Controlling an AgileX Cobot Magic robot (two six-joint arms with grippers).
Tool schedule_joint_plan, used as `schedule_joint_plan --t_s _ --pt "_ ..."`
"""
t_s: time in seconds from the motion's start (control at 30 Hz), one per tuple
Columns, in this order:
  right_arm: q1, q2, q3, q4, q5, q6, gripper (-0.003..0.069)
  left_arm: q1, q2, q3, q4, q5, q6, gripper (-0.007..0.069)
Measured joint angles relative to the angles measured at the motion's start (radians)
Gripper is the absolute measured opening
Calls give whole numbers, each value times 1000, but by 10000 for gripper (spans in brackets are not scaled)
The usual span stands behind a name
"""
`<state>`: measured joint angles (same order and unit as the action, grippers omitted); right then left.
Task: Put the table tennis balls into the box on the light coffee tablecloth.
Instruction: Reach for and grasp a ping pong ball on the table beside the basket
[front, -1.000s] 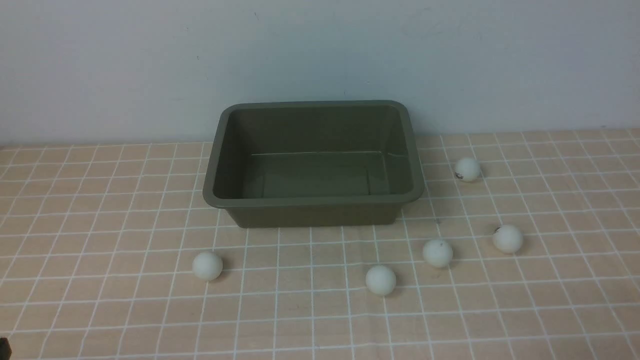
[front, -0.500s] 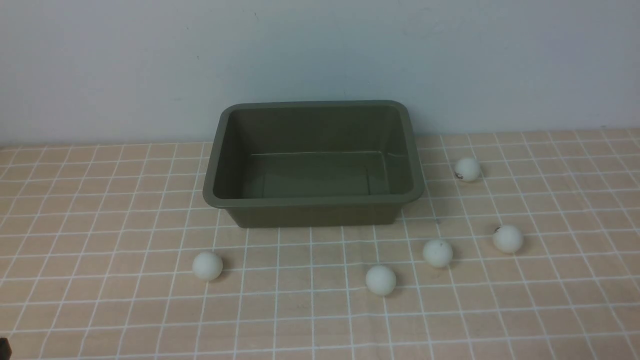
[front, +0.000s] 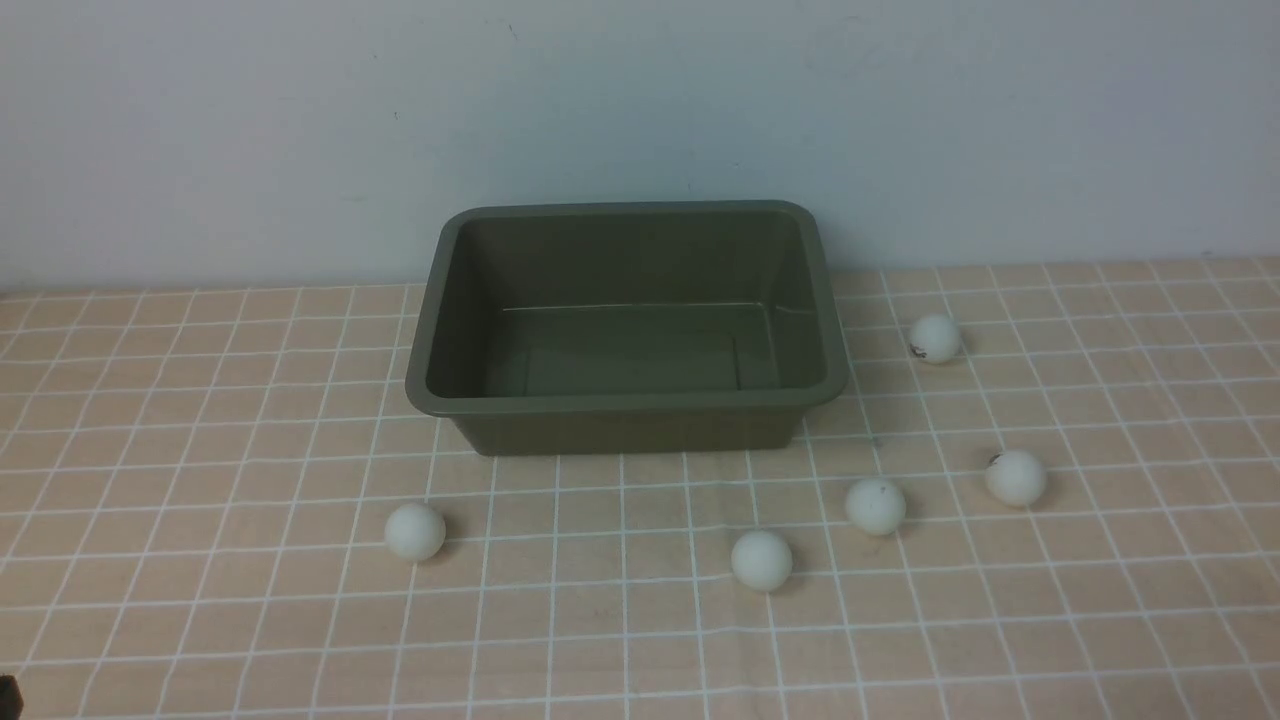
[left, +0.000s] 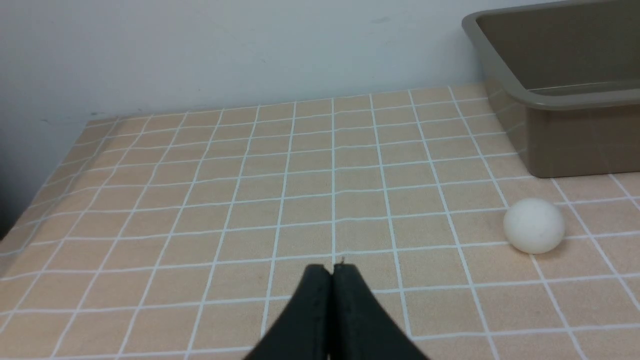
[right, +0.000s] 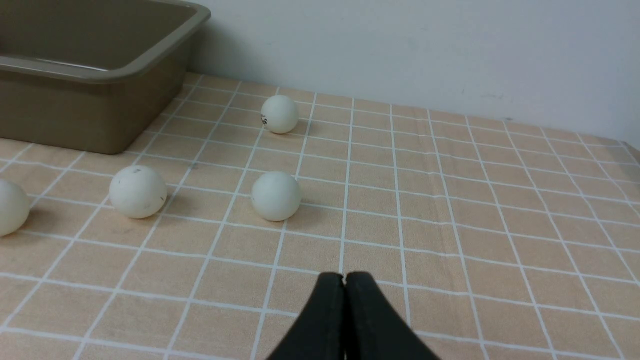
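Observation:
The olive-green box (front: 626, 403) stands empty on the light coffee tablecloth (front: 200, 400), near the wall. Several white table tennis balls lie on the cloth around it: one front left (front: 415, 531), one in front (front: 761, 559), and three to the right (front: 875, 505) (front: 1016, 477) (front: 936, 338). My left gripper (left: 331, 269) is shut and empty, low over the cloth, with the front-left ball (left: 534, 225) ahead and the box (left: 560, 100) beyond. My right gripper (right: 344, 276) is shut and empty, short of two balls (right: 275, 196) (right: 138, 191); a third (right: 279, 114) lies farther off.
A pale wall (front: 640, 120) rises right behind the box. In the left wrist view the cloth drops off at the table's side edge (left: 30, 200). A dark bit of arm (front: 8, 695) shows at the front view's lower left corner.

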<state>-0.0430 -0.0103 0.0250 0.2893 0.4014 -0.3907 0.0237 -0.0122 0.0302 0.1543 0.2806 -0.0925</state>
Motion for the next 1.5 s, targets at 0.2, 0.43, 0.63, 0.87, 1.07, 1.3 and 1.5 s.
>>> schedule_joint_plan --t_s 0.2,0.43,0.63,0.87,1.07,1.3,1.5 --pt "0 0 0 0 0 0 -18 0 0 0 0 0 0 -69" --pt "0 0 0 0 0 0 -18 0 0 0 0 0 0 -69" --pt "0 0 0 35 0 0 -18 0 0 0 -7 -16 -18 -69" --pt "0 0 2 320 7 0 -18 0 0 0 -26 -189 -120 -69" --pt "0 0 1 587 -9 0 -18 0 0 0 -26 -294 -303 -69" --pt "0 0 5 824 -33 0 -18 0 0 0 -26 -373 -468 -69" --pt "0 0 6 924 -102 0 -18 0 0 0 -26 -390 -481 -69"
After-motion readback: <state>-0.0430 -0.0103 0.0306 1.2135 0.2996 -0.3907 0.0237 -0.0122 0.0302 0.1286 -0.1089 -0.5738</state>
